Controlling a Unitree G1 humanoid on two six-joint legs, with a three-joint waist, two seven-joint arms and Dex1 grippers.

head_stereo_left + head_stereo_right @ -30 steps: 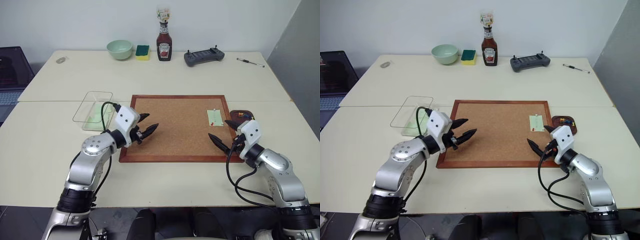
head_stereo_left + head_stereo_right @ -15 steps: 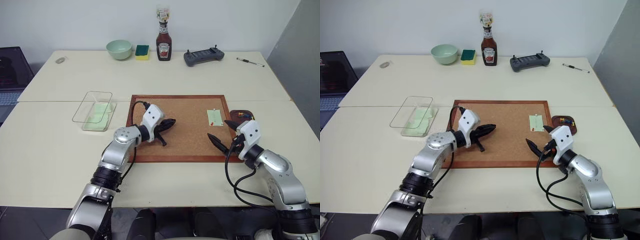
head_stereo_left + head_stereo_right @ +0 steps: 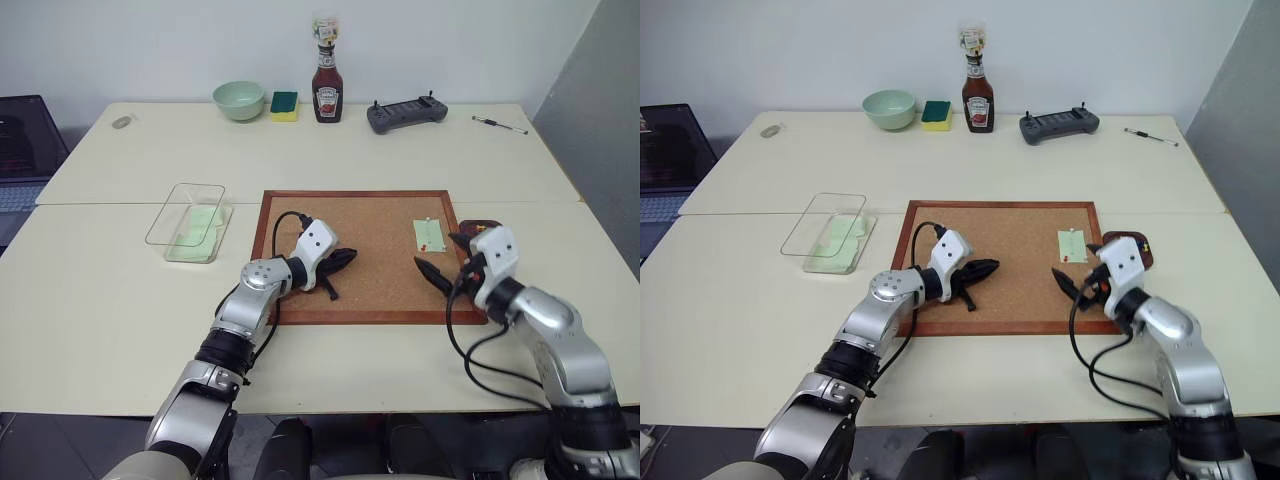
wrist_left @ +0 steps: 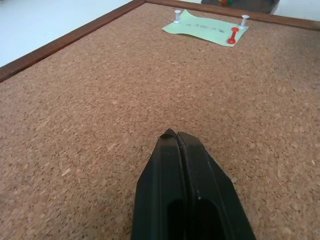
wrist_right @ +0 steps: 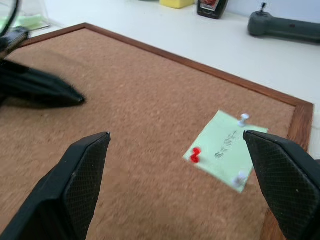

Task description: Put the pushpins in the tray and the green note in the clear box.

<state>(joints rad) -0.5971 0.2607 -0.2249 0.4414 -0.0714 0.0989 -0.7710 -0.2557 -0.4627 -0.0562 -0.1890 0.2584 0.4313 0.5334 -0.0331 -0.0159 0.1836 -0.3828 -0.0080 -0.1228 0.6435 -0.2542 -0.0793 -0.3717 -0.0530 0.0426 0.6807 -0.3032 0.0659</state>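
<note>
A: We have the green note (image 3: 430,235) pinned near the right edge of the cork board (image 3: 300,215), held by one red pushpin (image 4: 232,36) and two white pushpins (image 4: 177,15). Our right end effector (image 3: 442,258) hangs just beside it with its fingers spread wide, holding nothing. Our left end effector (image 3: 345,260) sits over the middle of the board, fingers pressed together and empty.

B: The risk we see: if we pinch the paper before the pins are out, the note could tear. The pin heads are tiny against those broad pads, so one could slip and roll off the surface (image 3: 120,290).

A: The tray (image 3: 1133,245) is just off the board's right edge, largely hidden behind our right wrist; we can make out some coloured bits in it, but not count them.

B: The clear box (image 3: 188,221) is well apart on the left, with something pale green already inside. We cannot tell what it is.
</note>
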